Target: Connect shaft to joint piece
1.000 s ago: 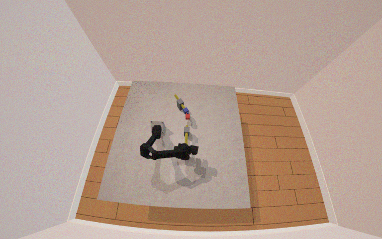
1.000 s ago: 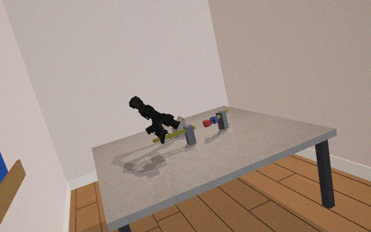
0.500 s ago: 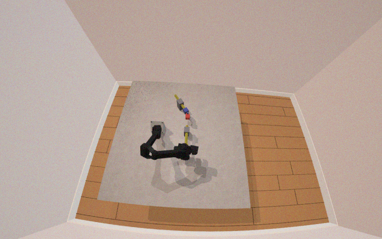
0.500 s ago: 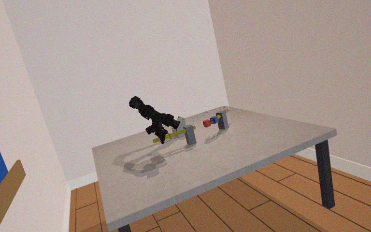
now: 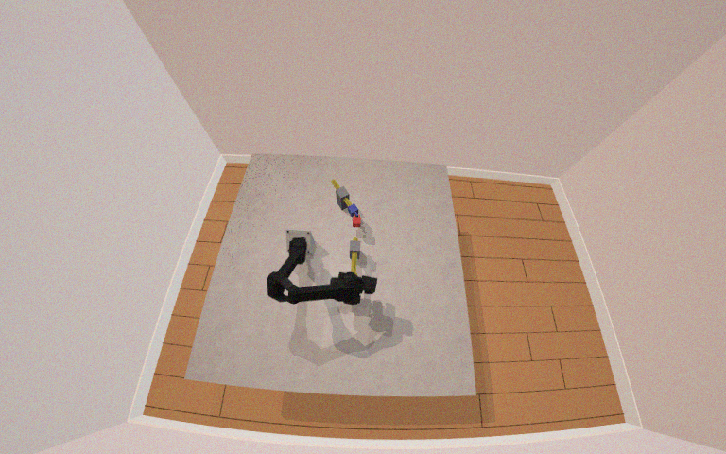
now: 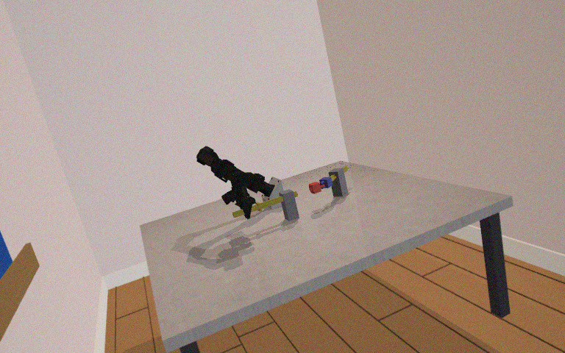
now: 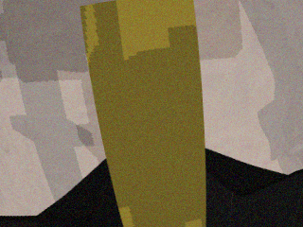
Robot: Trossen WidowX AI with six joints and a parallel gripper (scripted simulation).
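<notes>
The second yellow shaft [image 5: 354, 263] [image 6: 266, 203] [image 7: 148, 132] runs through a grey block [image 5: 354, 247] [image 6: 289, 204] near the table's middle. My gripper [image 5: 353, 279] [image 6: 249, 207] is shut on the shaft's rear part, behind the block. A short tip of the shaft [image 5: 354, 239] pokes out of the block's far side. Beyond a gap sits the red joint piece [image 5: 356, 219] [image 6: 315, 187], hinged to a blue piece [image 5: 353, 210] [image 6: 325, 182] on the fixed yellow shaft [image 5: 335, 184] [image 6: 344, 168] in its own grey block [image 5: 341, 197] [image 6: 339, 182]. In the wrist view the shaft fills the middle.
The arm's base plate [image 5: 299, 235] sits left of the blocks on the grey table [image 5: 320, 353] [image 6: 374, 232]. The table stands on a wooden floor [image 5: 535, 299] [image 6: 416, 312] between plain walls.
</notes>
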